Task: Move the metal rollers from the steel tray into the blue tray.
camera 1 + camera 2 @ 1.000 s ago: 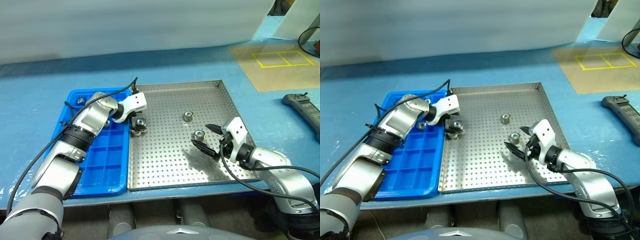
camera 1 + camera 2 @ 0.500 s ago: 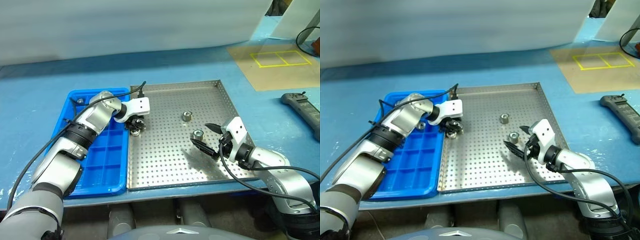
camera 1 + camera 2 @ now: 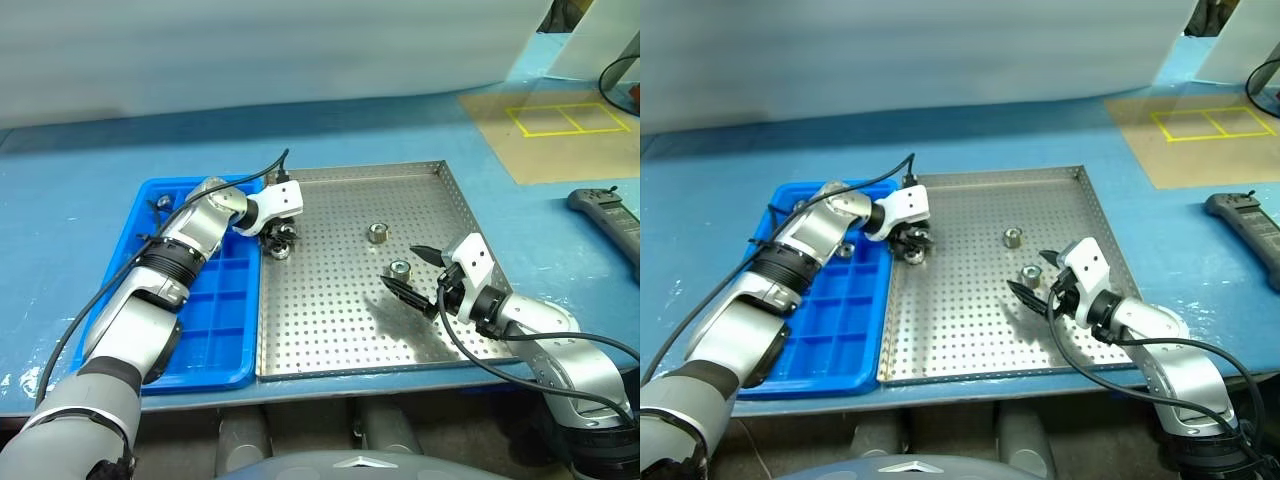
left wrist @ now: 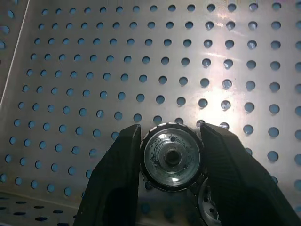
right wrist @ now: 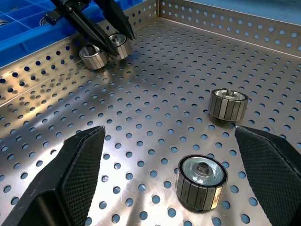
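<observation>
Left wrist view: the left gripper [image 4: 171, 160] has its two black fingers [image 4: 117, 174] pressed against the sides of one metal roller [image 4: 172, 156], which sits end-on over the perforated floor; a second roller [image 4: 209, 207] lies touching it at the lower right of that frame.
Left gripper in head view: at the left edge of the steel tray [image 3: 340, 330], left of frame centre, clamped on the roller there [image 3: 278, 238].
Right gripper: its jaws stand wide apart [image 3: 412, 272], low over the right half of the steel tray, holding nothing.
Right wrist view: one roller [image 5: 201, 181] lies between the spread fingers [image 5: 70, 183], another [image 5: 228, 104] farther off, apart from it.
Loose rollers in head view: one [image 3: 399, 269] just beside the right gripper's tips, one [image 3: 377, 232] near the tray's middle.
Blue tray: [image 3: 215, 330] at the lower left, touching the steel tray's left rim; a roller [image 3: 163, 203] rests in an upper-left compartment.
Table: blue surface [image 3: 90, 200] under both trays.
</observation>
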You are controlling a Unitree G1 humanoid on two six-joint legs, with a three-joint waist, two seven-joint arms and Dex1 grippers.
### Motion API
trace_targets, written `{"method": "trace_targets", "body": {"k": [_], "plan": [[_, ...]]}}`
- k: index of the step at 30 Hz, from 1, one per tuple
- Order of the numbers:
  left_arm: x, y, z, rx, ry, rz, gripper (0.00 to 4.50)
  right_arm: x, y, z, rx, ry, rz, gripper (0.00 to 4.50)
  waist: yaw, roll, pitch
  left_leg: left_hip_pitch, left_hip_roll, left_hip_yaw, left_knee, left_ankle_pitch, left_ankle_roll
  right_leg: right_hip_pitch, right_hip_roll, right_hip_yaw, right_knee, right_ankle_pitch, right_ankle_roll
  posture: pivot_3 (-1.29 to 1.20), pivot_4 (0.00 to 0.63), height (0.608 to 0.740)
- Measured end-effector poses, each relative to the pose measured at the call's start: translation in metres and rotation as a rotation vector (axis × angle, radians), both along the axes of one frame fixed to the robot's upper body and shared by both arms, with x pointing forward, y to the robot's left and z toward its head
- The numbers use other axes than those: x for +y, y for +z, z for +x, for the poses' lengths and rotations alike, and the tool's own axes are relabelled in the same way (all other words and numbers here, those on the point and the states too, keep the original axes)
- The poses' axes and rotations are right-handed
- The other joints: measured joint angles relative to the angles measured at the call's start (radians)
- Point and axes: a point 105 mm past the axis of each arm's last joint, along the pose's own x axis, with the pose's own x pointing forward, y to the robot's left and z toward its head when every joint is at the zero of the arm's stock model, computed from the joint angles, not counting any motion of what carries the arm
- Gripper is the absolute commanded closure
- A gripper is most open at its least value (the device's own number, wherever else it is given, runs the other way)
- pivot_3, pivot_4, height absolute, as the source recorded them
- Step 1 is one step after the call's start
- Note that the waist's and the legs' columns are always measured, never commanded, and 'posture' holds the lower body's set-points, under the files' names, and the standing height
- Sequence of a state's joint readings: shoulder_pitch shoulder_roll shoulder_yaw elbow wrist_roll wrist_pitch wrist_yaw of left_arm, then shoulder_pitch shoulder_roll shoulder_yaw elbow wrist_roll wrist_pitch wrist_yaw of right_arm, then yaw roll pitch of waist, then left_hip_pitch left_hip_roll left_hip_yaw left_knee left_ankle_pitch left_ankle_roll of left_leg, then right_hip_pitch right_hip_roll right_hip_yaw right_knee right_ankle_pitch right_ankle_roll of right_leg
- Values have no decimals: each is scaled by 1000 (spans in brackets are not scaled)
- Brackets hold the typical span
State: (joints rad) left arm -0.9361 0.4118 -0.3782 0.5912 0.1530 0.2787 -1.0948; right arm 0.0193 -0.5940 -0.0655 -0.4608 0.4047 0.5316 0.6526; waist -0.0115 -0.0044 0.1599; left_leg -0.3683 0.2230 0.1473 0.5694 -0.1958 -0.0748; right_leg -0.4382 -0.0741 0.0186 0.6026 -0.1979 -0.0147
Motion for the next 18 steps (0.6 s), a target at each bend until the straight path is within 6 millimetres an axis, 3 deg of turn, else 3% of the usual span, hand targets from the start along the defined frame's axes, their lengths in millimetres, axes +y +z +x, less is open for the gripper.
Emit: {"method": "trace_targets", "body": {"k": [9, 18], "plan": [[-35, 11, -1, 55, 33, -220, 2888, 2, -1, 0, 0, 5, 2, 0, -1, -1, 1, -1, 0, 0, -2, 0, 0, -1, 1, 0, -2, 0, 0, -323, 150, 740], [-45, 16, 2, 127, 127, -360, 2888, 4, -1, 0, 0, 6, 9, 0, -1, -1, 1, -1, 0, 0, -2, 0, 0, -1, 1, 0, -2, 0, 0, -326, 150, 740]]}}
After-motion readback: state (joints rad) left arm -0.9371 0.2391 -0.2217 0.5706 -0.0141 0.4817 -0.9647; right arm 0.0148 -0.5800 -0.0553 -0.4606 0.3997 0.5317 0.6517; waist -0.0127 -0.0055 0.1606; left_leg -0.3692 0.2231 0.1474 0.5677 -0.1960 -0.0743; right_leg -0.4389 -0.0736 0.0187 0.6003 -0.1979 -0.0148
